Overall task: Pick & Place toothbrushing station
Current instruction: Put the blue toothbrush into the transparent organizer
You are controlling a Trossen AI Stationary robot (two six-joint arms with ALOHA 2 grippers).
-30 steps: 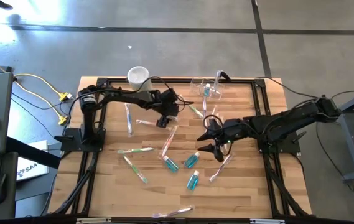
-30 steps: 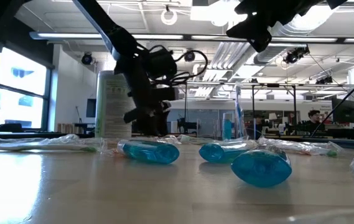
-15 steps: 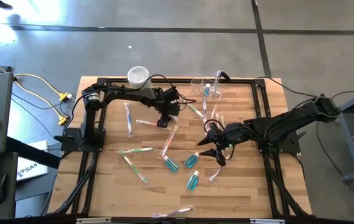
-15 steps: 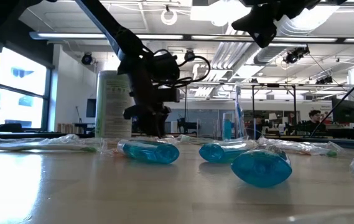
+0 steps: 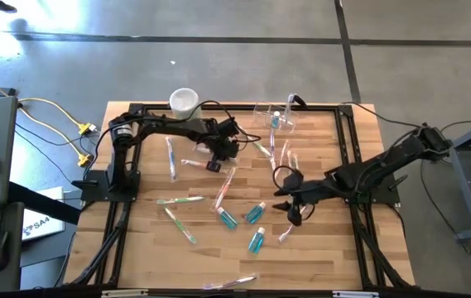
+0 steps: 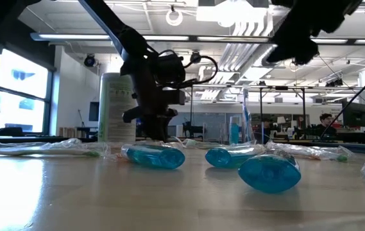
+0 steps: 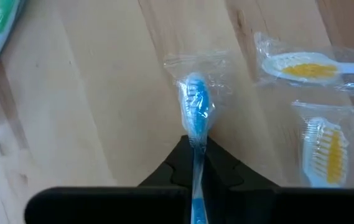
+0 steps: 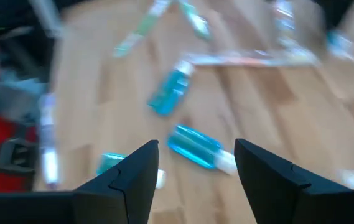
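Observation:
The toothbrushing station (image 5: 275, 118), a clear box with a blue tube standing in it, sits at the table's far edge. My left gripper (image 5: 215, 163) is left of the table's middle, shut on a wrapped toothbrush with blue bristles (image 7: 195, 109). It also shows in the low view (image 6: 147, 122), fingers pointing down. My right gripper (image 5: 290, 207) is open and empty above the table, right of the middle, over blue tubes (image 8: 172, 93). My left gripper pinches the toothbrush's neck (image 7: 195, 146), just behind the bristle head, between its two fingers through the clear wrapper. The toothbrush lies along the fingers, and its head sticks out past the fingertips. Whether the head touches the table cannot be told.
Several wrapped toothbrushes (image 5: 225, 186) and blue tubes (image 5: 257, 241) lie scattered over the wooden table. Two yellow-bristled brushes (image 7: 326, 149) lie near my left gripper. A white cup (image 5: 184, 101) stands at the far left corner. A whitish cylinder (image 6: 115, 106) shows behind my left arm.
My right gripper has moved toward the table's near edge and a little to the right, staying open. My left gripper has stayed almost where it was with the toothbrush.

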